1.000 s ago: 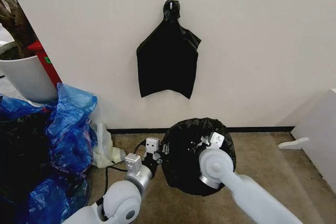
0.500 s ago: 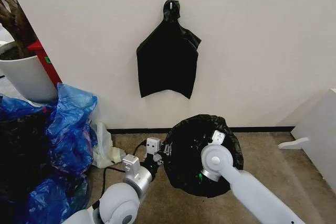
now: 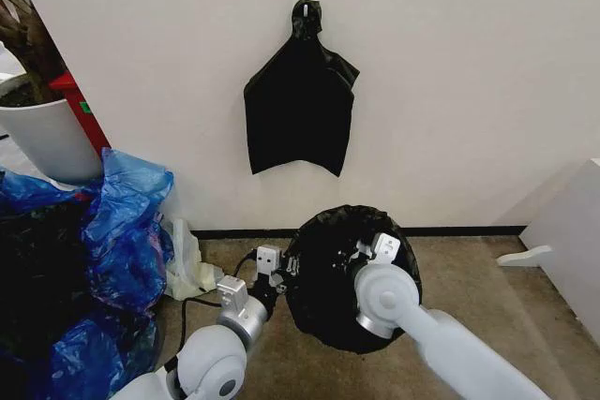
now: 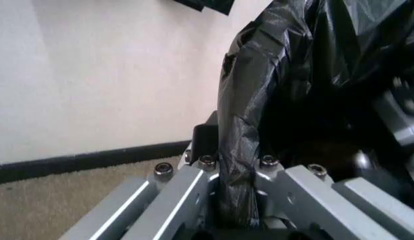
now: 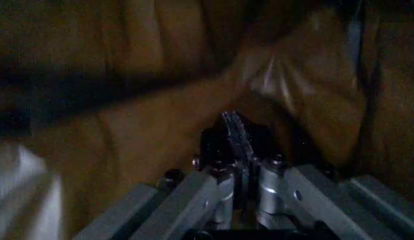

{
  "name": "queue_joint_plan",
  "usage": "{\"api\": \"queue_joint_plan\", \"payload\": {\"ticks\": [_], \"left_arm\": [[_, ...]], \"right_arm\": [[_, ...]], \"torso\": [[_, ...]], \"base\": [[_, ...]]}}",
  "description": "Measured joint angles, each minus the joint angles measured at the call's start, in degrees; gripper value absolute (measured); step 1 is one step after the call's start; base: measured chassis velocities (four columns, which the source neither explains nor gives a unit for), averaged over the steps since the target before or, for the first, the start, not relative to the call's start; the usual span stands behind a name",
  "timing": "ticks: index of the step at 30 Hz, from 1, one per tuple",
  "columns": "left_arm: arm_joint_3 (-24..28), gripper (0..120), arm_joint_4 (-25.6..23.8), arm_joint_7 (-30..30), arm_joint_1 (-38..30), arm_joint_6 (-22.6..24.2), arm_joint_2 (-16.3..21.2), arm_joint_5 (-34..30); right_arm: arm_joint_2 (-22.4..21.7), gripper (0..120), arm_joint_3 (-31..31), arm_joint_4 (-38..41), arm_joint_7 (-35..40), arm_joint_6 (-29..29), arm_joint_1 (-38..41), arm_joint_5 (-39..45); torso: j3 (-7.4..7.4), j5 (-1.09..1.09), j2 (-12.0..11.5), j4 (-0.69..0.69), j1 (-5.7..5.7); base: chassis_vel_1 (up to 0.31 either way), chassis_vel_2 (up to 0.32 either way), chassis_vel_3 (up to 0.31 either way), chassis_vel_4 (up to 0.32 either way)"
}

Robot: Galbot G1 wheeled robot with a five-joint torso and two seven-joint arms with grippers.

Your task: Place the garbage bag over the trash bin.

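Between both pincers, garbage bag (image 3: pixel 328 274) bulges, mouth facing robot.

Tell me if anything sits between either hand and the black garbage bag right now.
Nothing visible does. The left hand is shut on a fold of the garbage bag at its left side, and the right hand is shut, empty, inside it. The trash bin is hidden under the plastic.

No text, label, brand, number or sign can be read on any surface in these views; nothing legible stands on the wall, the bags or the arms.
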Motion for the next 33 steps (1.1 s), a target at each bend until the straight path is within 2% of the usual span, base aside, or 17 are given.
{"api": "queue_joint_plan", "payload": {"ticks": [7,22,27,33], "left_arm": [[-0.2,1,0.2,0.5,-0.2,-0.5,-0.4,0.5],[-0.5,1,-3.3,-0.7,0.4,0.6,-0.6,-2.1],[-0.9,1,-3.4,-0.7,0.7,0.6,-0.6,-1.8],[-0.6,1,-1.0,-0.7,0.7,0.6,-1.1,-0.1]], "right_arm": [[0.0,0,-1.4,-1.3,0.2,-0.6,-0.9,0.7],[1.0,0,-1.5,-5.8,-1.8,-1.5,-2.5,-3.6],[0.3,0,-1.3,-4.6,-1.7,-1.4,-3.2,-4.0],[-0.9,0,-1.4,-0.1,-0.7,-1.0,-1.8,-3.1]], "torso": [[0.00,0.00,0.0,0.00,0.00],[0.00,0.00,0.0,0.00,0.00],[0.00,0.00,0.0,0.00,0.00],[0.00,0.00,0.0,0.00,0.00]], "base": [[0.000,0.000,0.000,0.000],[0.000,0.000,0.000,0.000],[0.000,0.000,0.000,0.000],[0.000,0.000,0.000,0.000]]}}
